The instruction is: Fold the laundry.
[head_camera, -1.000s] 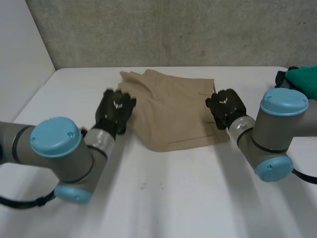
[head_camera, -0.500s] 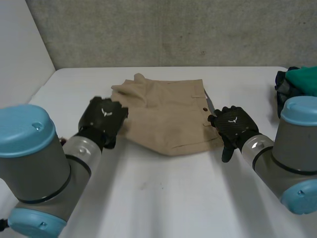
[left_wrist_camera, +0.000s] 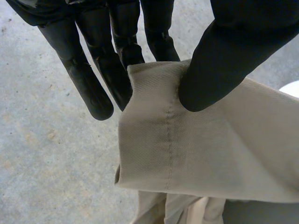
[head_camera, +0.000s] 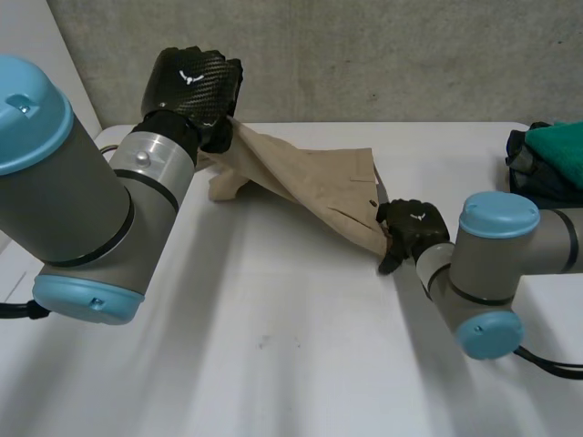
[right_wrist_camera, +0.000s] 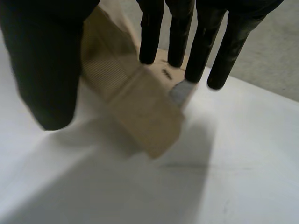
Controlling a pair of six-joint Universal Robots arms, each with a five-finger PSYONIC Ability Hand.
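A tan garment (head_camera: 314,187) with a button and a pocket seam is stretched between my two hands. My left hand (head_camera: 193,86) is raised high at the back left. It is shut on the garment's left edge (left_wrist_camera: 187,140), which its thumb (left_wrist_camera: 224,60) pinches against the fingers (left_wrist_camera: 117,79). From there the cloth slopes down to the table. My right hand (head_camera: 412,228) sits low at the near right corner (right_wrist_camera: 149,121). Its straight fingers (right_wrist_camera: 196,51) touch that corner, and the thumb (right_wrist_camera: 42,60) stands apart beside the cloth.
A pile of green and dark clothes (head_camera: 551,155) lies at the table's right edge. The white table (head_camera: 273,364) spreads out in front of both arms. A grey wall (head_camera: 364,55) closes off the back.
My left hand has risen and swung back, lifting the garment's left edge off the table. My right hand has drawn in onto the near right corner.
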